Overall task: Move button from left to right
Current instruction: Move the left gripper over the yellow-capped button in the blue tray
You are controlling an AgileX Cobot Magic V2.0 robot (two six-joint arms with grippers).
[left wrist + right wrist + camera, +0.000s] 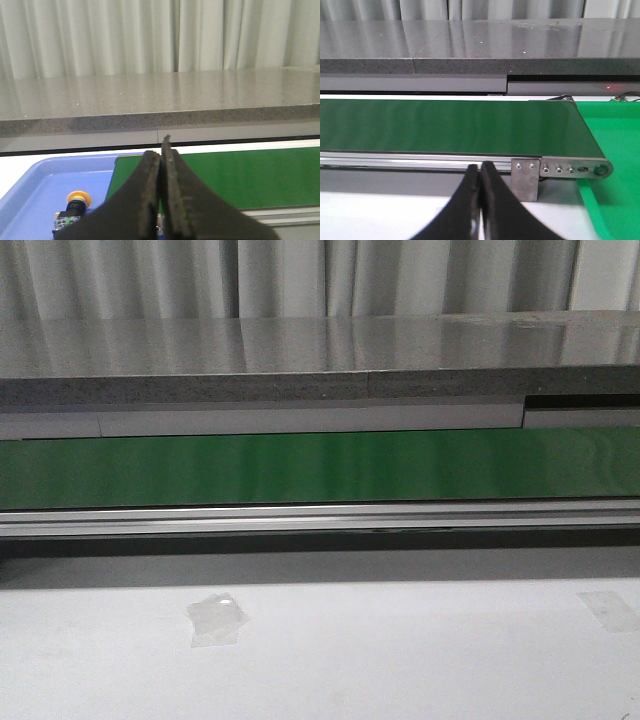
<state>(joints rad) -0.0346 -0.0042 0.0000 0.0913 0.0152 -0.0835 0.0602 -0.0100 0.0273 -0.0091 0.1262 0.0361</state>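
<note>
The button (74, 207), a yellow-orange mushroom cap on a black body, lies in a blue tray (35, 185) in the left wrist view, beside the end of the green conveyor belt (250, 175). My left gripper (160, 150) hangs above the tray and belt edge, shut with nothing between its fingers; the button sits apart from it, off to one side. My right gripper (480, 167) is shut and empty, over the white table in front of the belt's other end (470, 125). Neither gripper nor the button appears in the front view.
The green belt (320, 468) runs across the front view with a metal rail (320, 520) along its near side. A grey stone counter (320, 360) stands behind it. A green bin (615, 165) lies past the belt's end. Two tape patches (215, 620) mark the white table.
</note>
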